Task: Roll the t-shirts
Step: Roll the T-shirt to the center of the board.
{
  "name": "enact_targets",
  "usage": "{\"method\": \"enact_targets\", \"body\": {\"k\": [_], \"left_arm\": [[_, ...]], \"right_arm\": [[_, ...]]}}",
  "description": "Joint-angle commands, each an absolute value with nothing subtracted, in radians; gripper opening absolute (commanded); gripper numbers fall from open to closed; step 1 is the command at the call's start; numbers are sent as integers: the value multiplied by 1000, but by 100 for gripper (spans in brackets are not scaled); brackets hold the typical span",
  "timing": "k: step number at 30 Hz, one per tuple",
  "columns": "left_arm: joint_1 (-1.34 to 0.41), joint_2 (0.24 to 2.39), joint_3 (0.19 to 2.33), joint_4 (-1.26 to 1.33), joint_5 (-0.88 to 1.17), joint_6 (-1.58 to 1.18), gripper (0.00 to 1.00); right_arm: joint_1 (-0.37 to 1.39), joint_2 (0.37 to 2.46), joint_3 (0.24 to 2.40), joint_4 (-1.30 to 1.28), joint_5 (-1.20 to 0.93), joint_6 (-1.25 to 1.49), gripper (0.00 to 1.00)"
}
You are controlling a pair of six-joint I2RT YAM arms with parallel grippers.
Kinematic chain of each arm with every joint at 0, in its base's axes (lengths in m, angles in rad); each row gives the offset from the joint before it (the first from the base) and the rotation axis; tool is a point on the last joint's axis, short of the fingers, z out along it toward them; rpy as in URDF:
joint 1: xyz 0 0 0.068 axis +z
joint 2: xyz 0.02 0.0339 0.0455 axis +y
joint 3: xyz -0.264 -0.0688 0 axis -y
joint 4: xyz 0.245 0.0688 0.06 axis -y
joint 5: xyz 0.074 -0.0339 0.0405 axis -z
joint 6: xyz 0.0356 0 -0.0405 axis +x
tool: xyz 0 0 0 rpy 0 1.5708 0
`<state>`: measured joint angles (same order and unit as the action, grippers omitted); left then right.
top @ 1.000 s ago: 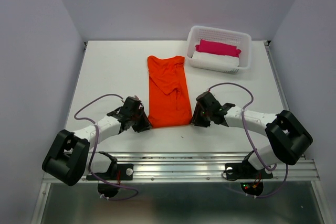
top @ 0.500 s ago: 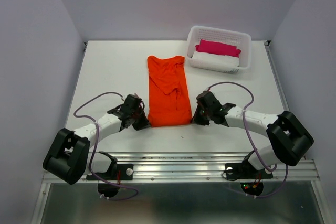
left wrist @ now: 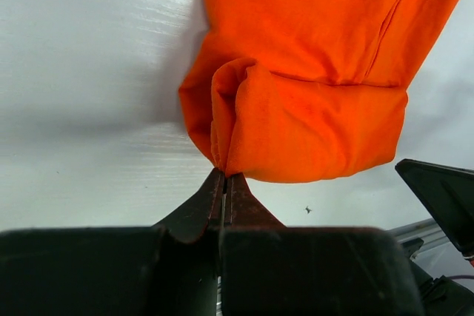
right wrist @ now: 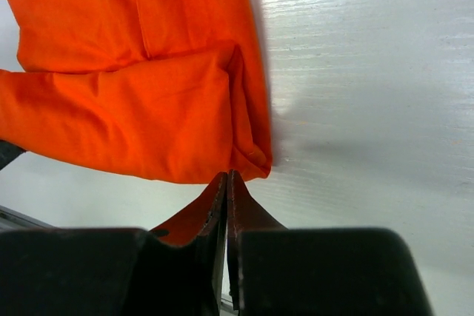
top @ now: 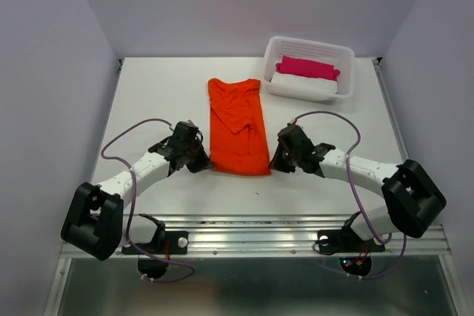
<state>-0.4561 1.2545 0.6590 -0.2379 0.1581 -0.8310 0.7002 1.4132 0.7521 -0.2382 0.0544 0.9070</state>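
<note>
T-shirt lies mid-table as a narrow strip, its long axis running near to far, with the near edge turned up in a small fold. The left gripper is pinched tight on the near left corner and the right gripper on the near right corner, both equally close. All the flat cloth lies beyond them, so the roll should run toward the far side.

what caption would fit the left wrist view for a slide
Left gripper pinched shut on the near corner of the orange t-shirt, its hem folded over above the white table.
</note>
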Motion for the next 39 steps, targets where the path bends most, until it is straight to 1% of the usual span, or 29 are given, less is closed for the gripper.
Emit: {"method": "enact_targets", "body": {"k": [1, 2, 3, 5, 7, 11, 14, 16, 17, 19, 20, 22, 23, 32, 39], "left_arm": [[-445, 1250, 690, -261, 166, -811, 0], [-445, 1249, 681, -259, 169, -811, 0], [-443, 1241, 675, -259, 169, -813, 0], [-443, 1235, 661, -259, 169, -813, 0], [-442, 1229, 650, -256, 169, -816, 0], [-442, 1230, 627, -238, 178, -822, 0], [-442, 1233, 621, -229, 183, -825, 0], [-442, 1235, 615, -224, 184, -824, 0], [-440, 1235, 612, -222, 184, -824, 0], [-440, 1235, 609, -222, 183, -822, 0], [-439, 1233, 606, -224, 183, -822, 0], [-439, 1229, 604, -227, 181, -825, 0], [-440, 1226, 604, -230, 181, -827, 0], [-431, 1206, 647, -270, 175, -831, 0], [-417, 1249, 699, -275, 181, -819, 0]], "right_arm": [[695, 1417, 781, -244, 63, 882, 15], [695, 1427, 776, -244, 55, 884, 26], [695, 1434, 776, -244, 48, 885, 28], [695, 1454, 773, -233, 28, 885, 31], [695, 1466, 775, -232, 17, 884, 32], [695, 1489, 753, -183, -46, 888, 40], [695, 1514, 738, -164, -51, 894, 40], [695, 1520, 723, -134, -40, 908, 36], [695, 1522, 713, -126, -34, 917, 30], [695, 1523, 707, -126, -20, 922, 24], [695, 1520, 703, -126, -8, 926, 15], [695, 1503, 698, -129, -5, 928, 7], [695, 1499, 698, -138, -5, 928, 1], [695, 1398, 742, -236, 86, 904, 1], [695, 1385, 804, -273, 126, 874, 1]]}}
